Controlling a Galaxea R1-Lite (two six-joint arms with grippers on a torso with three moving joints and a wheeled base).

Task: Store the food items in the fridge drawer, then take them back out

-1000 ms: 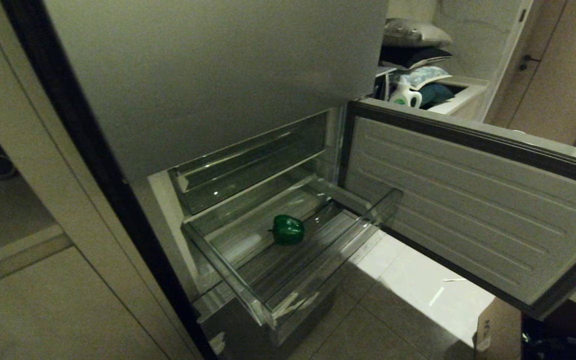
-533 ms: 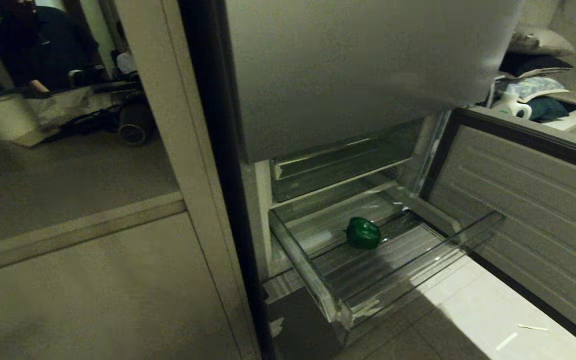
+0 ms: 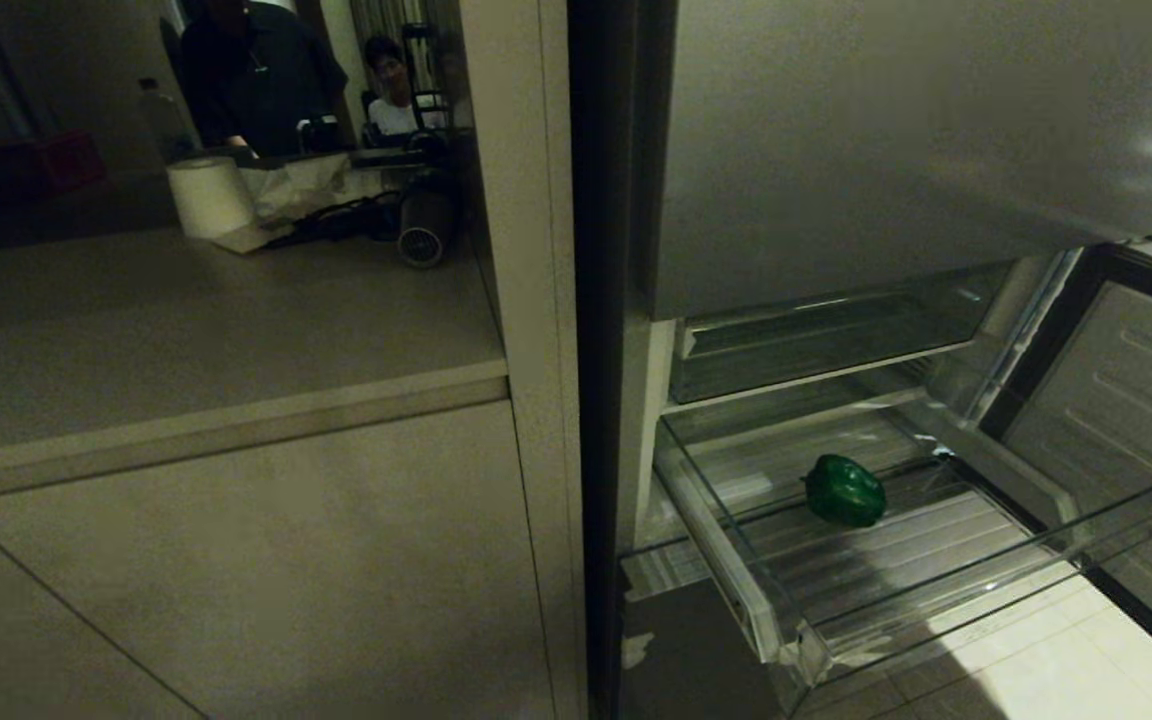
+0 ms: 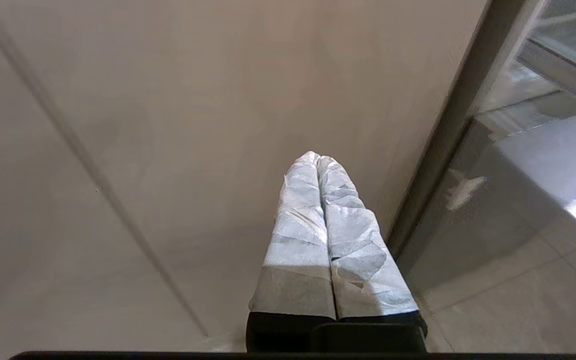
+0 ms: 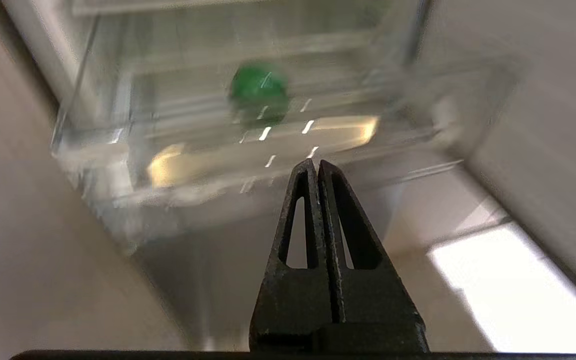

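Resting in the pulled-out fridge drawer (image 3: 1116,525) was a green pepper (image 3: 844,490); the right gripper (image 5: 316,165) hung before it, pinched closed and empty, as did the left gripper (image 4: 319,159).

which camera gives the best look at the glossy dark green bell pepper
The head view: the glossy dark green bell pepper lies sharp and unobstructed on the ribbed floor of the clear plastic fridge drawer. The right wrist view shows it only as a blurred green blob through the drawer front. The left wrist view misses it.
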